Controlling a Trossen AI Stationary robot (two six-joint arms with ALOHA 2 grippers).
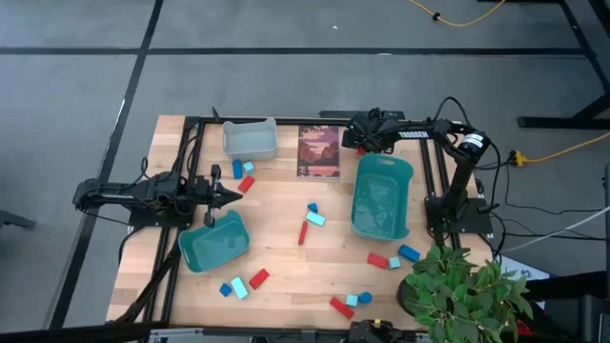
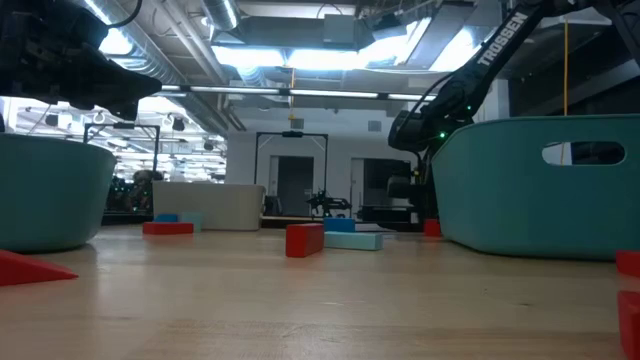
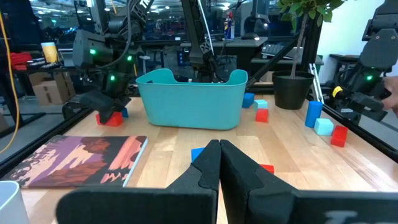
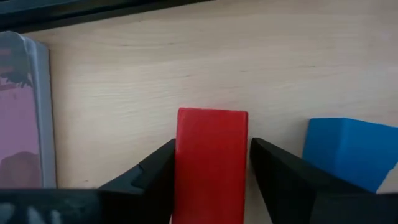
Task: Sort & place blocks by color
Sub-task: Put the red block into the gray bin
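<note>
A red block (image 4: pixel 211 162) lies on the table at the far side, between the picture card (image 1: pixel 318 151) and the large teal bin (image 1: pixel 381 195). My right gripper (image 4: pixel 211 146) slants down over it, still closing around it; a blue block (image 4: pixel 348 149) lies right beside it. My left gripper (image 1: pixel 233 196) waits shut and level above the table's left part, touching nothing, its joined tips (image 3: pixel 219 146) pointing toward the large bin. Other red, blue and cyan blocks lie loose mid-table (image 1: pixel 310 221) and near the front edge (image 1: pixel 243 283). My right gripper has the red block, not yet gripped, between its two fingers, one finger (image 4: pixel 152 177) on each long side (image 4: pixel 183 168). The fingers come slanting down from above and lie along the block. The block lies flat on the wooden table top.
A grey bin (image 1: pixel 250 138) stands at the far left and a small teal bin (image 1: pixel 214 240) just in front of my left gripper. More blocks lie by the grey bin (image 1: pixel 243 174), at the right (image 1: pixel 393 257) and at the front (image 1: pixel 351 303). A potted plant (image 1: pixel 467 291) overhangs the near right corner.
</note>
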